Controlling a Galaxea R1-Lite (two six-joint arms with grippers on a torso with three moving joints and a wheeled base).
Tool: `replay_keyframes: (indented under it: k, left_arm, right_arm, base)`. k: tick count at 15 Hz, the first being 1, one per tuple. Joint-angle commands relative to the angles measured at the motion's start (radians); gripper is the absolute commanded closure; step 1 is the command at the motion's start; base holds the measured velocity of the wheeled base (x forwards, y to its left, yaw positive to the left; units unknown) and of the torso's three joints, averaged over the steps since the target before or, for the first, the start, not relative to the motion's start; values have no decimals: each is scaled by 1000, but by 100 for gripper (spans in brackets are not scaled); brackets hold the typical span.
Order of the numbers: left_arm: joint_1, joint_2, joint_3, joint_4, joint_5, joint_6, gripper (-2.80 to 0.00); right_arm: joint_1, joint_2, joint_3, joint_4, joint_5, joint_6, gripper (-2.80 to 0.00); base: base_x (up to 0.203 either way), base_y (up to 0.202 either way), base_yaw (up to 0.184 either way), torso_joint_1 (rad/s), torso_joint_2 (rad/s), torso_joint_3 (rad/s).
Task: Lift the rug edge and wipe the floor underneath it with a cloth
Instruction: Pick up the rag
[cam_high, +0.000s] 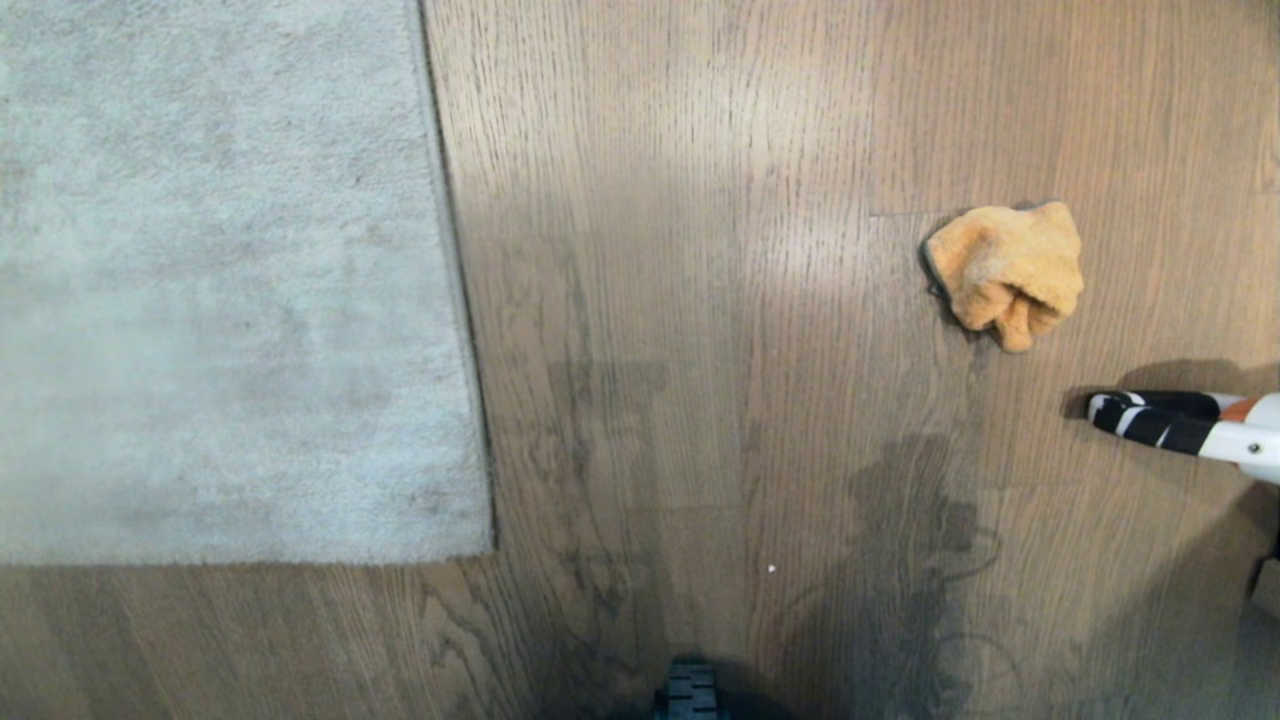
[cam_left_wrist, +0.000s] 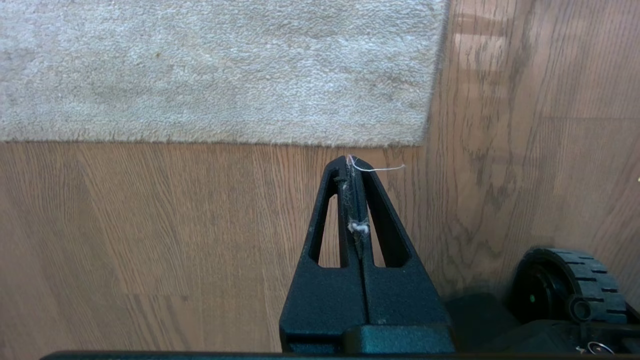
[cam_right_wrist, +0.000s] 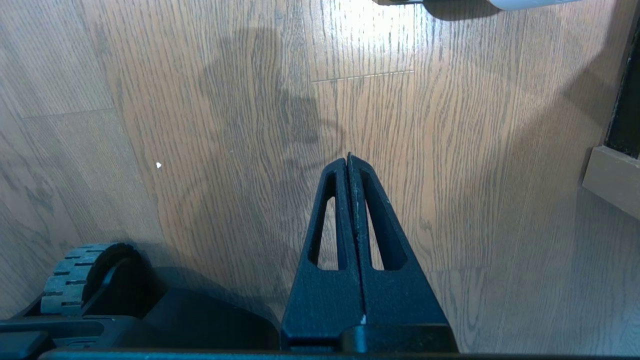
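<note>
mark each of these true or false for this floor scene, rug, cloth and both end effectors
1. The cloth lies crumpled on the floor, apart from the rug. True.
2. The rug edge is lifted off the floor. False: it lies flat.
3. The left end effector is shut, with lint on it. True.
4. The right end effector holds the cloth. False: it is shut and empty.
5. The cloth is blue. False: orange-tan.

Striped item (cam_high: 1165, 420): black-and-white tip, white shaft with an orange patch, at right edge.
Speck (cam_high: 771, 569): tiny, white, alone.
Board (cam_right_wrist: 612, 180): tan, by a dark upright.
</note>
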Motion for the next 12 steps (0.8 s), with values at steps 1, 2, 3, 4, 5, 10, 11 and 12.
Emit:
replay_keyframes:
  k: [1,2,3,4,5,10,11,12]
  left_arm:
    - [0,0,0,-1,1,0,0]
    - [0,0,0,-1,1,1,0]
    - [0,0,0,-1,1,1,0]
    - [0,0,0,-1,1,1,0]
    - [0,0,0,-1,1,1,0]
    - [0,0,0,-1,1,1,0]
    - [0,0,0,-1,1,1,0]
    - [0,0,0,-1,1,1,0]
  right_arm:
    - [0,0,0,0,0,0,0]
    - [0,0,0,-1,0,0,0]
    - [0,0,0,-1,0,0,0]
    - [0,0,0,-1,0,0,0]
    - [0,0,0,-1,0,0,0]
    - [0,0,0,-1,0,0,0]
    - [0,0,0,-1,0,0,0]
    - [-1,0,0,1,0,-6,0]
  base:
    - [0,0,0,0,0,0]
    - [0,0,0,0,0,0]
    - [0,0,0,0,0,0]
    - [0,0,0,0,0,0]
    - [0,0,0,0,0,0]
    - [0,0,0,0,0,0]
    - [0,0,0,0,0,0]
    - [0,0,0,0,0,0]
